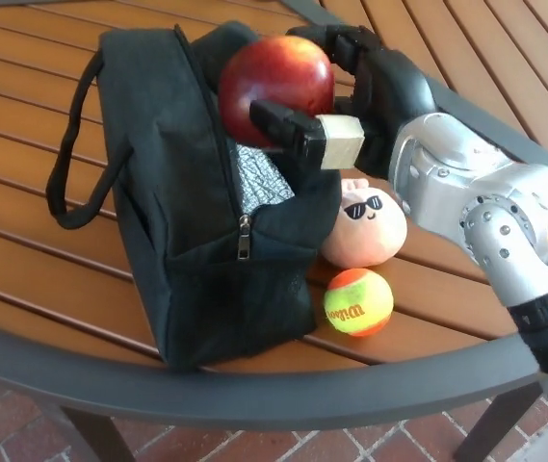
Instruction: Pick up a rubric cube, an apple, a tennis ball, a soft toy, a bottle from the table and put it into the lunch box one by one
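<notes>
A black fabric lunch box (pixel 182 192) with a carrying strap stands on the slatted brown wooden table (pixel 23 144), its zip undone and its top gaping so that a strip of silvery foil lining (pixel 259 178) shows inside; whether anything lies in the bottom of it cannot be told from this view. The robot's right hand (pixel 351 101), black with thick fingers and a pale block behind the tip of the thumb, is clamped around a glossy dark red apple (pixel 275 82) and holds it directly over the open mouth of the lunch box, the fruit sitting at the level of the upper rim and not down inside. The apple is round, so no long axis can be read, and its stem end is not visible. The silver forearm (pixel 485 207) reaches in from the right, passing above the other things. Just beside the right wall of the lunch box rests a peach-coloured round soft toy (pixel 365 231) with a sunglasses face, touching or nearly touching the fabric. In front of it, close to the table's grey metal rim (pixel 254 390), lies an orange and yellow-green tennis ball (pixel 357 301). The left hand does not show.
</notes>
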`<state>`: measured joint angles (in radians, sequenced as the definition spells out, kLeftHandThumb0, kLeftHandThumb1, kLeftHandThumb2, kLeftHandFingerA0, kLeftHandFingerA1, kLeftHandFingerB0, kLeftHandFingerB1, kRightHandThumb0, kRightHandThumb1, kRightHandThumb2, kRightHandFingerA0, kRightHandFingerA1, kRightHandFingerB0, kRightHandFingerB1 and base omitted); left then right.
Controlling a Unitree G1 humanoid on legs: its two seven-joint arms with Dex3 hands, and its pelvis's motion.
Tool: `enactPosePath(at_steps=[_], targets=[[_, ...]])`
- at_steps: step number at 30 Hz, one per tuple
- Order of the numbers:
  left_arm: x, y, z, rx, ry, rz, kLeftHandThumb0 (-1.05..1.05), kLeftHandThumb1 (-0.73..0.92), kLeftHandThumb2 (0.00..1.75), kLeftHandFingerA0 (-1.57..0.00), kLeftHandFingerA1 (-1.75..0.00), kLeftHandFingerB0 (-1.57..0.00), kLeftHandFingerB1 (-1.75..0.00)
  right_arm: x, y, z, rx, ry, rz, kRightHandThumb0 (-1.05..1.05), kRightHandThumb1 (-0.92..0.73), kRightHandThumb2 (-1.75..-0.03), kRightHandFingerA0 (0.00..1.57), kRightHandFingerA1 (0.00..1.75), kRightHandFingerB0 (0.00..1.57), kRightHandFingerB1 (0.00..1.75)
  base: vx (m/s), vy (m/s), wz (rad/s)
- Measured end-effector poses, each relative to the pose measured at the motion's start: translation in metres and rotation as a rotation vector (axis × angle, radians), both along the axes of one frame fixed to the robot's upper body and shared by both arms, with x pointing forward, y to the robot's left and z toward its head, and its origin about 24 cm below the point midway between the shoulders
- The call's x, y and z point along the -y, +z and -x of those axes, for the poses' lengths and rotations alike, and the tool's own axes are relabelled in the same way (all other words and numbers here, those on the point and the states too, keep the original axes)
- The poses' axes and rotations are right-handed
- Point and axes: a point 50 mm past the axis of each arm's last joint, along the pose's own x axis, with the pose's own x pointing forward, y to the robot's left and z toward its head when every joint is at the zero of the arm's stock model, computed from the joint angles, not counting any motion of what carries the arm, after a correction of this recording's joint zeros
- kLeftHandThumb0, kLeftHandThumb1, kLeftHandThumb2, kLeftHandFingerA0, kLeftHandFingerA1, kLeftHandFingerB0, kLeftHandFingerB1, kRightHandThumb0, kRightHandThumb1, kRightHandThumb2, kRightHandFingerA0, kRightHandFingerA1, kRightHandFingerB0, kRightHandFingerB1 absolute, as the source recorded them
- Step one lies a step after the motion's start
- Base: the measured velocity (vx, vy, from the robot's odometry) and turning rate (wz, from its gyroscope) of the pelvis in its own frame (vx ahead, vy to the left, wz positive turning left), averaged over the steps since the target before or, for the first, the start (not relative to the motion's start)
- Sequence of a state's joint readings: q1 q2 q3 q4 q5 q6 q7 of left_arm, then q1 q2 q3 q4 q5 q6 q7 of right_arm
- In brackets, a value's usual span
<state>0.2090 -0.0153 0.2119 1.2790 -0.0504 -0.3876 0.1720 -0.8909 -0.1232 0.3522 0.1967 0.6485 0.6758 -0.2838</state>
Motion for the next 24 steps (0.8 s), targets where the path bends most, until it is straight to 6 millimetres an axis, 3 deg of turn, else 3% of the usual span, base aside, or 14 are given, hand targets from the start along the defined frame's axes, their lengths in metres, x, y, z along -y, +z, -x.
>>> enactPosePath(at_steps=[2,3,5,8,11,12,14,15,19,20,21,22,23,24], targets=[[0.000,0.000,0.000,0.002,0.002,0.000,-0.19,0.44,1.13,-1.06,-1.19,-0.97,-1.07,0.001,0.001,-0.001,0.032,0.011,0.083,-0.21,-0.52,-1.20,0.94,1.75,0.80,1.62,0.00,0.000,0.00],[0.000,0.000,0.000,0.002,0.002,0.000,-0.19,0.45,1.10,-0.99,-1.28,-0.90,-1.12,0.001,0.001,-0.001,0.032,0.011,0.083,-0.21,-0.45,-1.30,0.95,1.75,0.82,1.64,0.00,0.000,0.00],[-0.001,0.000,-0.001,0.005,0.005,0.001,-0.19,0.45,1.10,-0.99,-1.28,-0.90,-1.12,0.002,0.001,-0.002,0.064,0.023,0.169,-0.21,-0.45,-1.30,0.95,1.75,0.82,1.64,0.00,0.000,0.00],[-0.001,0.000,-0.001,0.005,0.003,0.002,-0.21,0.47,1.11,-1.08,-1.15,-0.95,-1.03,0.002,0.000,-0.002,0.097,0.037,0.254,-0.20,-0.48,-1.22,0.92,1.75,0.76,1.62,0.00,0.000,0.00],[0.000,0.000,-0.001,0.006,0.002,0.002,-0.22,0.47,1.10,-1.08,-1.14,-0.95,-1.03,0.000,-0.001,-0.002,0.123,0.051,0.317,-0.18,-0.46,-1.25,0.89,1.75,0.73,1.66,0.00,0.000,0.00],[0.000,0.000,-0.001,0.006,0.002,0.003,-0.20,0.46,1.09,-1.07,-1.18,-0.96,-1.06,-0.001,-0.001,-0.001,0.135,0.059,0.342,-0.23,-0.49,-1.18,1.17,1.42,0.97,1.30,0.00,0.000,0.00],[0.000,0.000,-0.001,0.005,0.001,0.003,-0.20,0.46,1.08,-1.08,-1.18,-0.97,-1.06,-0.004,0.000,-0.001,0.161,0.075,0.381,-0.23,-0.49,-1.18,1.18,1.43,0.96,1.29,0.00,0.000,0.00],[0.000,0.000,-0.001,0.005,0.002,0.003,-0.20,0.46,1.09,-1.07,-1.18,-0.97,-1.06,-0.006,0.001,0.000,0.180,0.087,0.403,-0.12,-0.48,-1.21,0.86,1.75,0.66,1.68,0.00,0.000,0.00],[-0.001,0.000,0.000,0.005,0.004,0.003,-0.17,0.44,1.11,-1.08,-1.20,-0.98,-1.08,-0.014,0.009,0.000,0.248,0.111,0.449,-0.09,-0.51,-1.15,0.83,1.75,0.69,1.58,0.00,0.000,0.00],[-0.001,0.000,0.000,0.005,0.004,0.003,-0.15,0.44,1.10,-0.98,-1.34,-0.94,-1.11,-0.016,0.011,0.000,0.265,0.114,0.457,-0.19,-0.73,-0.75,0.81,1.61,0.61,0.72,0.00,0.000,0.00],[-0.001,0.000,0.000,0.004,0.005,0.003,-0.15,0.44,1.10,-0.98,-1.34,-0.94,-1.11,-0.018,0.013,0.000,0.282,0.117,0.463,-0.19,-0.73,-0.75,0.81,1.61,0.61,0.72,0.00,0.000,0.00],[-0.001,0.000,0.000,0.004,0.005,0.003,-0.15,0.41,1.15,-0.97,-1.34,-0.94,-1.12,-0.022,0.016,0.000,0.310,0.120,0.477,-0.25,-0.71,-0.63,0.66,1.39,0.45,0.52,0.00,0.000,0.00],[-0.001,0.000,0.000,0.003,0.004,0.003,-0.15,0.41,1.15,-0.97,-1.34,-0.94,-1.12,-0.024,0.018,0.000,0.325,0.121,0.487,-0.25,-0.71,-0.63,0.66,1.39,0.45,0.52,0.00,0.000,0.00],[0.000,0.000,0.000,0.003,0.003,0.004,-0.14,0.42,1.11,-0.99,-1.33,-0.96,-1.11,-0.027,0.020,0.000,0.348,0.122,0.508,-0.52,-0.49,-0.83,0.24,0.68,0.15,0.48,0.00,0.000,0.00]])
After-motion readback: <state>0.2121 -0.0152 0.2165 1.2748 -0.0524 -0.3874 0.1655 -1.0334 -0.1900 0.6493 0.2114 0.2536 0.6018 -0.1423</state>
